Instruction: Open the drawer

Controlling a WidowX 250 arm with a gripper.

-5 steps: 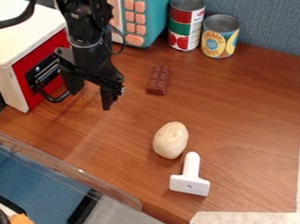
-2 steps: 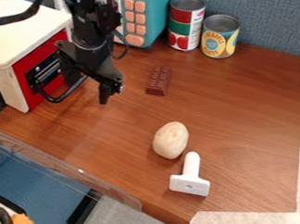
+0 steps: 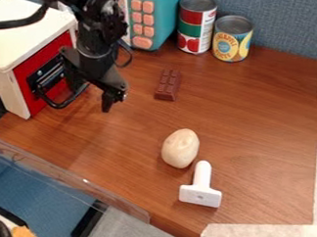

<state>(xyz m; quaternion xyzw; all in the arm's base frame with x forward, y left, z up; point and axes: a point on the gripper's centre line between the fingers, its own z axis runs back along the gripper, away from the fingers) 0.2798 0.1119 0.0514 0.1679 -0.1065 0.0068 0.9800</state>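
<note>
My gripper point(image 3: 92, 95) hangs at the upper left, in front of the small white cabinet's red drawer front point(image 3: 30, 76). It is open, with one finger close to the red front and the other out over the table. The black curved handle point(image 3: 57, 105) sticks out from the drawer front, and its right part runs up between the two fingers. Whether either finger touches the handle I cannot tell. Part of the red front is hidden behind the gripper and the handle.
A chocolate bar point(image 3: 167, 84) lies right of the gripper. Two cans point(image 3: 196, 25) and a teal toy point(image 3: 163, 17) stand at the back. A potato point(image 3: 180, 148) and a white T-shaped tool point(image 3: 200, 189) lie toward the front.
The gripper has shifted slightly up and to the left overall, and more of the handle's right part shows between its fingers. The drawer front looks unmoved.
</note>
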